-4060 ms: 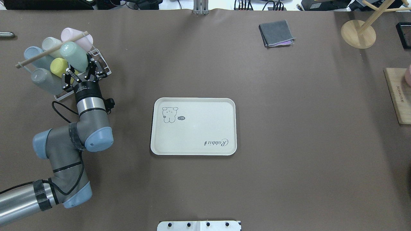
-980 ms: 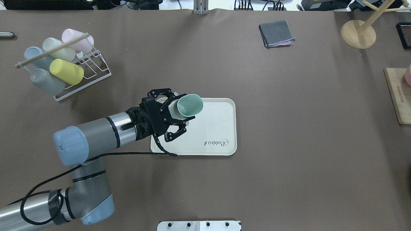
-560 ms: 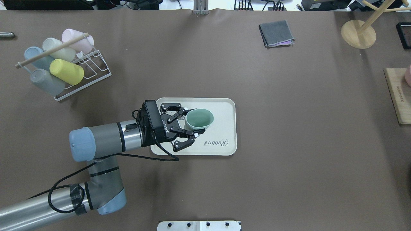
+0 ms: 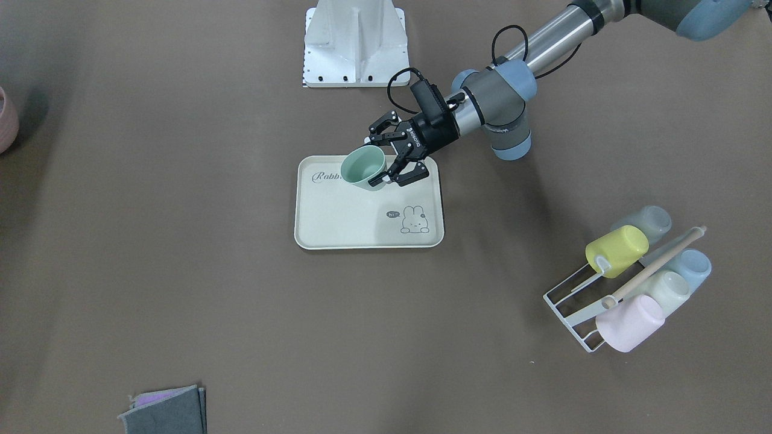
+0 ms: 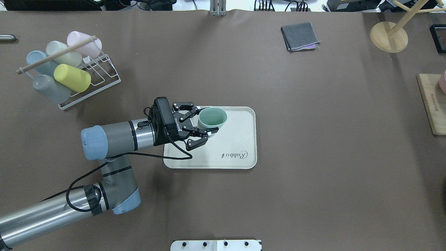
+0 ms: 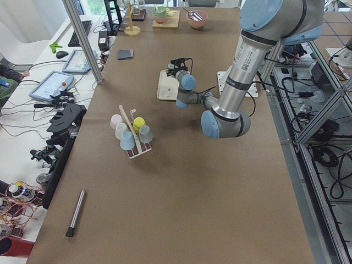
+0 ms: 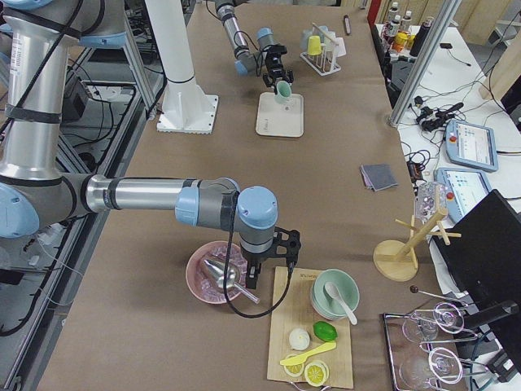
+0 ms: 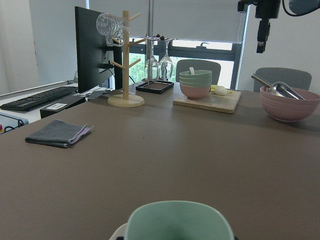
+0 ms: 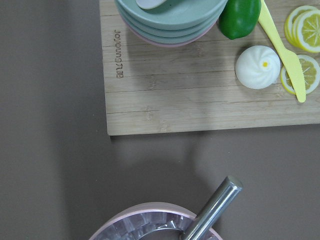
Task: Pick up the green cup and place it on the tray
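The green cup (image 5: 212,118) (image 4: 363,169) hangs tilted over the far middle part of the cream tray (image 5: 237,139) (image 4: 338,223), mouth up and leaning away from the wrist. My left gripper (image 5: 207,121) (image 4: 379,160) is shut on the cup's lower half, reaching in sideways from the tray's left edge. The left wrist view shows the cup's rim (image 8: 177,220) at the bottom. Whether the cup's base touches the tray is hidden. My right gripper (image 7: 269,273) shows only in the exterior right view, above a pink bowl; it is open.
A white wire rack (image 5: 101,75) at the far left holds several pastel cups, a yellow one (image 5: 72,77) among them. A folded grey cloth (image 5: 300,36), a wooden stand (image 5: 388,36) and a wooden board (image 5: 432,104) lie at the far right.
The left gripper lifted the green cup out of the rack and carried it over the tray. In the last half second it drew the cup slightly back and toward the tray's far edge.
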